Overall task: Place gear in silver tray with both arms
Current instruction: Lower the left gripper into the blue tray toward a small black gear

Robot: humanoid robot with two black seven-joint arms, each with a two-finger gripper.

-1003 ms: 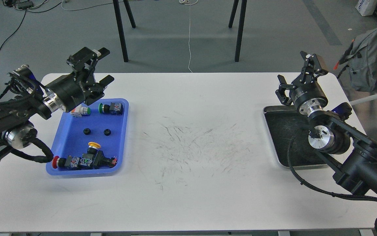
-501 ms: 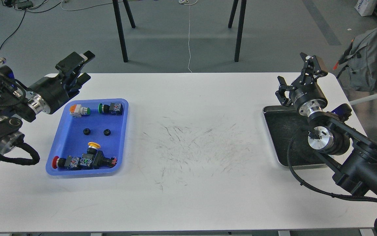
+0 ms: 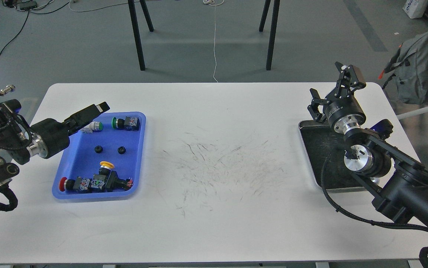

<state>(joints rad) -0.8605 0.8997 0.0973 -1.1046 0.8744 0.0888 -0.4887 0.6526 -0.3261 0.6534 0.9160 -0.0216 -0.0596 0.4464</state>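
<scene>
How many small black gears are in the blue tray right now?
2: left gear and right gear, side by side mid blue tray. The left arm could hide more.

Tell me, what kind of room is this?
Probably a robotics lab or workshop. A scratched white table holds a blue tray of push-button switches and a silver tray, with cables trailing over the grey floor.

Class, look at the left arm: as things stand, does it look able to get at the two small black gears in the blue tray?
Probably yes. The left hand hangs over the blue tray's far left corner, and the two black gears lie uncovered mid-tray, apart from the push-button switches, so nothing blocks a descent from above.
</scene>
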